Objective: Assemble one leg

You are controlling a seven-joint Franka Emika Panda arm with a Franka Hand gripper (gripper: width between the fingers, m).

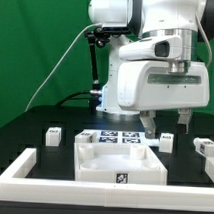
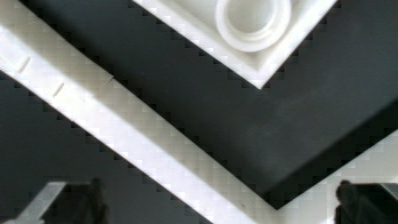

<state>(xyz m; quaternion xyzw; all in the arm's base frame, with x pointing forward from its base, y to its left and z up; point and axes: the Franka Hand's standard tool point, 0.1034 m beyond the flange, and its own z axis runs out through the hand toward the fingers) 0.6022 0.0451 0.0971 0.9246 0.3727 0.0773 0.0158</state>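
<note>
In the exterior view my gripper [image 1: 166, 121] is open and empty, hanging above the front right of the table. A leg [image 1: 164, 144], a small white block with a tag, stands behind it. Two more legs stand apart: one at the exterior view's left [image 1: 54, 135], one at its right edge [image 1: 204, 145]. The large white panel [image 1: 118, 161] with raised edges lies in front. In the wrist view my gripper [image 2: 214, 205] shows two dark fingertips [image 2: 63, 205] spread wide with nothing between them; a panel corner with a round socket [image 2: 254, 30] shows, and no leg is in that view.
The marker board [image 1: 119, 136] lies behind the panel. The long white border frame [image 1: 23, 167] runs along the exterior view's left and front; its corner crosses the wrist view [image 2: 143, 130] over the black table.
</note>
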